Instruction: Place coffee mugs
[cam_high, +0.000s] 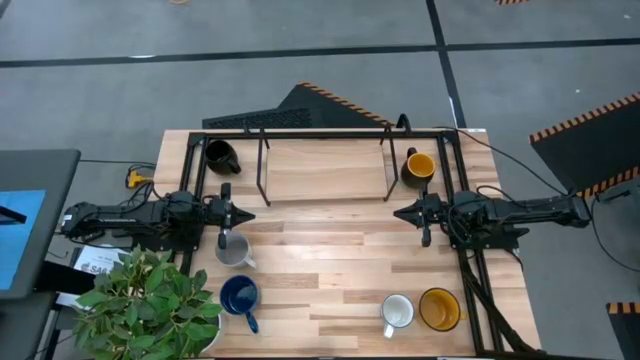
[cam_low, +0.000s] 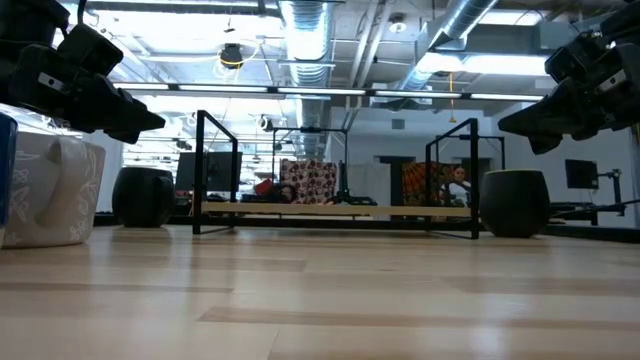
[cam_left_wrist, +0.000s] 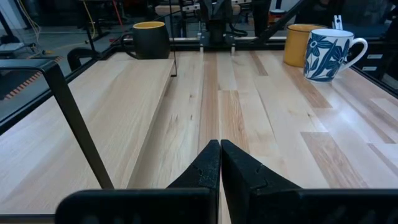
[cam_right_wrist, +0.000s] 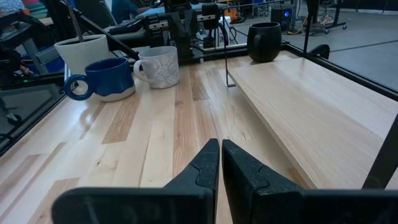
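- Overall, both arms hovered over the wooden table, facing each other across the middle, neither holding anything.
- Left gripper sat at the left side, fingers pressed together with no gap in the left wrist view, nothing between them.
- Right gripper sat at the right side, fingers likewise closed tip to tip in the right wrist view, empty.
- Black mug stood at the far left corner, just inside the black frame, beside the raised wooden shelf.
- Yellow-orange mug with dark outside stood at the far right corner, just right of the shelf.
- Grey mug stood just beside the left gripper, on its near side; patterned pale surface in the right wrist view.
- Dark blue mug stood near the grey one, toward the near edge, handle pointing to the near edge.
- White mug with blue leaf print stood near the right near corner, touching or just beside the second yellow-orange mug; cannot tell which.
- Potted plant sat at the near left corner, next to the blue mug.
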